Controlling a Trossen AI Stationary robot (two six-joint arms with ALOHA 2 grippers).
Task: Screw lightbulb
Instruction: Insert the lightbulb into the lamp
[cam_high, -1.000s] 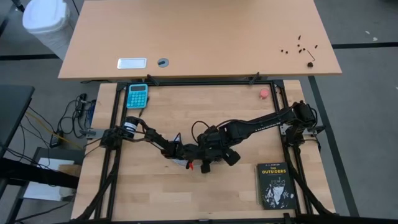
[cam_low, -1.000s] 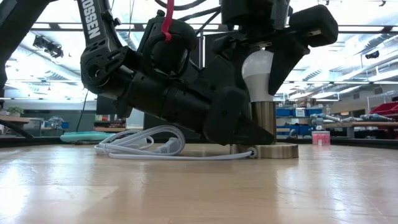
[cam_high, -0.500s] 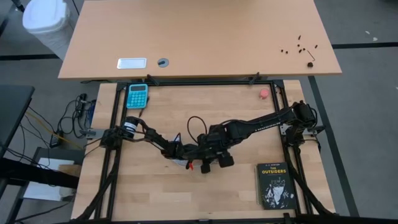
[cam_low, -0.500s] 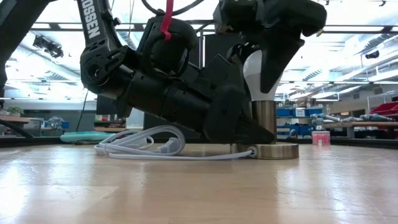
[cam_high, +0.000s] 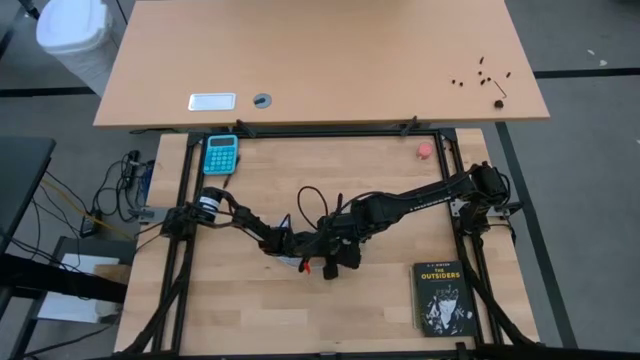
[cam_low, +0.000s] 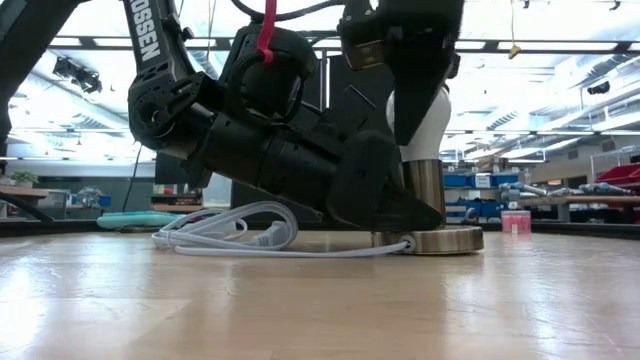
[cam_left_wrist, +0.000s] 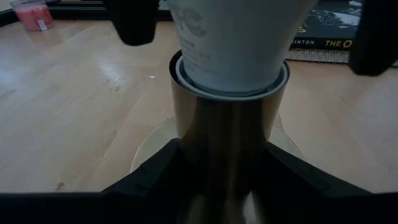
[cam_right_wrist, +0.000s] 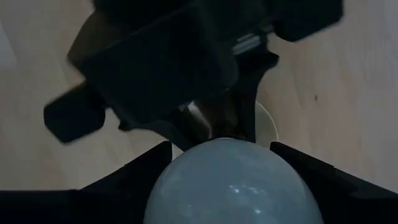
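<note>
The white frosted lightbulb (cam_low: 428, 125) stands upright with its narrow end down in a metal socket (cam_low: 428, 192) that rises from a round base disc (cam_low: 445, 241) in the middle of the table. My left gripper (cam_high: 308, 246) reaches in low from the table's left and is shut on the socket. My right gripper (cam_high: 338, 250) comes down from above and is shut on the bulb. In the low view one right finger (cam_low: 410, 95) covers part of the bulb. My left gripper pinches the socket's upright metal stem (cam_left_wrist: 224, 134) between its two fingers (cam_left_wrist: 155, 171), low down near the base disc. The fingers come nearly level from the table's left. The disc rests flat on the table. My right gripper pinches the lightbulb's rounded top (cam_right_wrist: 233, 183) between its two fingers (cam_right_wrist: 134, 168). The fingers point down from above, one on either side of the dome. The bulb stands upright with its narrow end in the socket's mouth (cam_left_wrist: 186, 78).
The socket's white cord (cam_low: 230, 232) lies coiled on the table under my left arm. A black book (cam_high: 442, 297) lies at the near right, a small pink-red round object (cam_high: 425, 150) at the far right and a blue calculator (cam_high: 221, 154) at the far left.
My right gripper has rolled about the upright bulb without changing place: in the low view its fingers first stood to both sides of the bulb, and one now stands in front of it. The bulb stays upright in the socket.
</note>
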